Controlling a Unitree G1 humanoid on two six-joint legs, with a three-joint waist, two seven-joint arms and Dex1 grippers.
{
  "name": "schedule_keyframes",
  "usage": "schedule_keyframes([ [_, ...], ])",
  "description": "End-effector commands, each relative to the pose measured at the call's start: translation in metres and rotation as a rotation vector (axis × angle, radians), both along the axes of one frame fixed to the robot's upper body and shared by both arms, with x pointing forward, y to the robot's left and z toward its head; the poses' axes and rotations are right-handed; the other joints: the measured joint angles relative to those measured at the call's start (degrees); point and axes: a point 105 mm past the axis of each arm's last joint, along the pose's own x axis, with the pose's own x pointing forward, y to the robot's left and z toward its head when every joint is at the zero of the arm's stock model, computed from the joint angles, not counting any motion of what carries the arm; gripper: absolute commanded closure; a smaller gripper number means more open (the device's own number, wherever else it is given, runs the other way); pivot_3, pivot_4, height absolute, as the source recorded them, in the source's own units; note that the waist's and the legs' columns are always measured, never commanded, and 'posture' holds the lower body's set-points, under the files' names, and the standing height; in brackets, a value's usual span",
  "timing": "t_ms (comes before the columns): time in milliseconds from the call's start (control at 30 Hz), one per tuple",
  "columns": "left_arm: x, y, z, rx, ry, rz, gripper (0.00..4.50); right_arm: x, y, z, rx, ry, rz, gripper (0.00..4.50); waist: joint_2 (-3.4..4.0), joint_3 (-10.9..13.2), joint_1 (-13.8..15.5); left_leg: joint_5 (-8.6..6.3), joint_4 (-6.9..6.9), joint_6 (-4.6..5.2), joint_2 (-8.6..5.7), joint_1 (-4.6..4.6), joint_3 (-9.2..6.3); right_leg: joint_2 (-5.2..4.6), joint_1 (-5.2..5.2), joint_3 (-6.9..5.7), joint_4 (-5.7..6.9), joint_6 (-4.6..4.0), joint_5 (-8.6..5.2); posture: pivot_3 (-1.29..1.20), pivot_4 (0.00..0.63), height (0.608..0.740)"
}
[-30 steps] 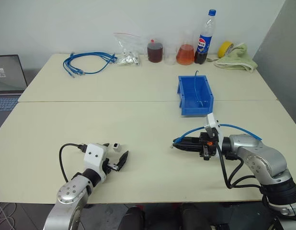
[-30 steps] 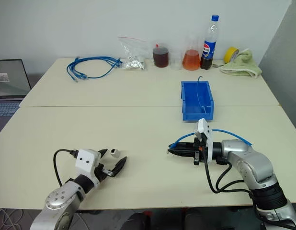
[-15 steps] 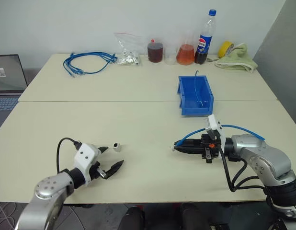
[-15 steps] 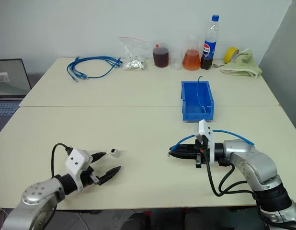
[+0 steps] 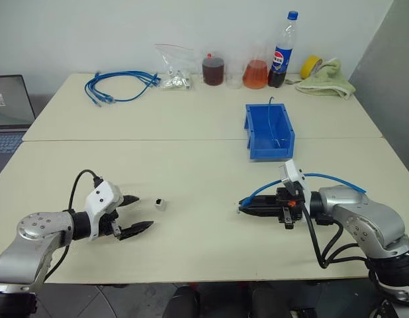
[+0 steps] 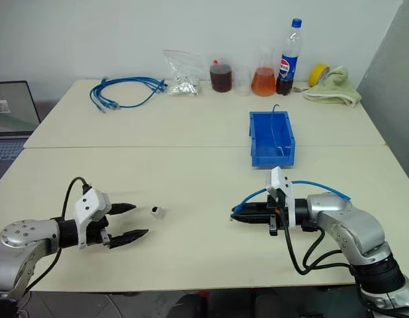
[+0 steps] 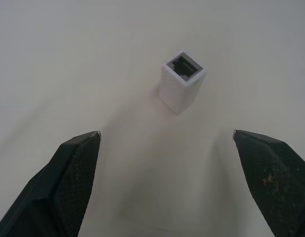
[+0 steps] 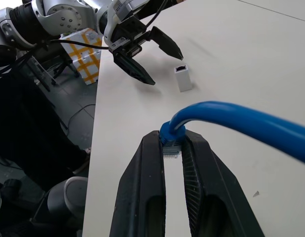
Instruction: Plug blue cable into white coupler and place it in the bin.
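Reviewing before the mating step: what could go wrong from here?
1. The white coupler stands loose on end just beyond the open left pincer fingers; a touch could tip it.
2. The right pincer pinches the blue cable only at its plug, so it could twist during insertion.

head stereo pair looks down over table (image 5: 191,165); wrist cams close, both share white coupler (image 7: 181,81).
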Motion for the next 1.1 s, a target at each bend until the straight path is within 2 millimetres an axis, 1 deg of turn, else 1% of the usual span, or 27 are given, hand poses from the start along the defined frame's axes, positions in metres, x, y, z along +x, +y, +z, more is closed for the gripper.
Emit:
schedule_keyframes([
  [33,0.007,-0.006,0.013,-0.006,-0.036,-0.094,0.0,-0.006,0.006,0.013,0.02,-0.034,0.049,4.3,0.0,0.0,0.0,0.0,0.01,0.0,0.0,0.0,-0.01,0.0,0.0,-0.01,0.01,0.0,0.0,0.0,0.15,0.74],
  [233,0.016,-0.011,0.013,0.036,-0.067,-0.203,0.0,-0.006,0.013,0.022,0.063,-0.012,0.053,4.3,0.0,0.0,0.0,0.0,0.01,0.0,-0.01,0.01,0.01,0.04,-0.01,-0.02,0.04,0.0,0.0,0.0,0.15,0.74],
  [333,0.014,-0.015,0.009,0.079,-0.064,-0.288,0.0,-0.008,0.015,0.023,0.067,0.005,0.061,4.3,0.0,0.0,-0.1,0.0,0.0,0.0,-0.02,-0.01,0.03,0.04,-0.04,0.0,0.04,0.0,0.0,0.0,0.15,0.74],
  [567,0.022,-0.009,0.005,0.113,-0.083,-0.32,0.0,-0.009,0.017,0.024,0.064,0.017,0.067,4.3,-0.01,0.0,-0.1,0.0,0.01,0.0,-0.02,-0.03,0.05,0.04,-0.07,0.01,0.05,0.0,0.0,0.0,0.15,0.74],
  [667,0.029,-0.007,0.003,0.125,-0.099,-0.326,0.0,-0.008,0.018,0.023,0.063,0.024,0.069,4.3,0.0,0.0,-0.1,0.0,0.02,0.0,-0.02,-0.03,0.04,0.04,-0.07,0.0,0.06,0.0,0.0,0.0,0.15,0.74],
  [900,0.04,-0.008,-0.005,0.169,-0.097,-0.367,0.0,-0.007,0.018,0.023,0.063,0.029,0.072,4.3,-0.01,0.0,-0.1,0.0,0.04,0.01,-0.03,-0.04,0.05,0.04,-0.08,-0.01,0.09,0.0,0.0,0.0,0.15,0.74],
  [1100,0.046,-0.014,-0.004,0.158,-0.093,-0.396,0.0,-0.008,0.017,0.022,0.058,0.034,0.07,4.3,-0.01,0.0,-0.1,0.0,0.08,0.01,-0.03,-0.05,0.04,0.05,-0.08,-0.03,0.13,0.0,0.0,0.0,0.15,0.74],
])
